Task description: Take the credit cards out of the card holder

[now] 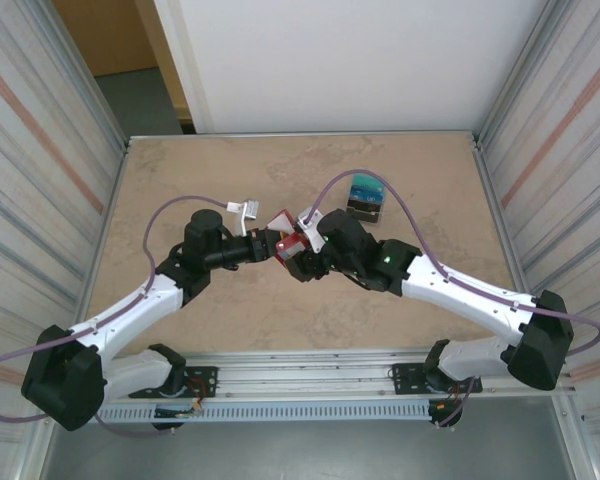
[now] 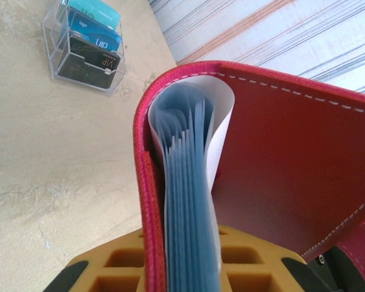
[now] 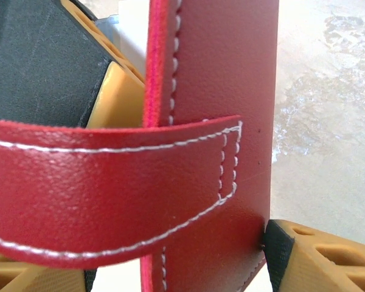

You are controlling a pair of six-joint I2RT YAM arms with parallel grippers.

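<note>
card holder (image 1: 288, 243) is up off the worktop (image 1: 280, 330) near the middle, caught between my two arms. starting on the left, my left claw (image 1: 265, 247) is clamped shut on the card holder. from that wrist view i see the red cover (image 2: 286, 158) bent open to the right, a white sheet (image 2: 222, 128) curled inside it, and the pale blue pockets (image 2: 191, 207) fanned edge-on between the orange fingers (image 2: 97, 264). i can't make out any card in those pockets; the edge-on angle hides what they hold.

next over, my right claw (image 1: 303, 258) has its jaws spread wide on either side of the cover. the snap tab (image 3: 109, 188) lies across its view and one black pad (image 3: 278, 246) sits right at the cover's edge. i read it as open, not pinching.

further right and a little beyond, well apart from the card holder, a clear stand (image 2: 53, 52) on the worktop carries the credit cards (image 1: 364, 186): teal, blue and black, tiered one behind another.

my judgement is that those three are out and parked, so most of the job looks done. what's left is checking the pockets for stragglers.
</note>
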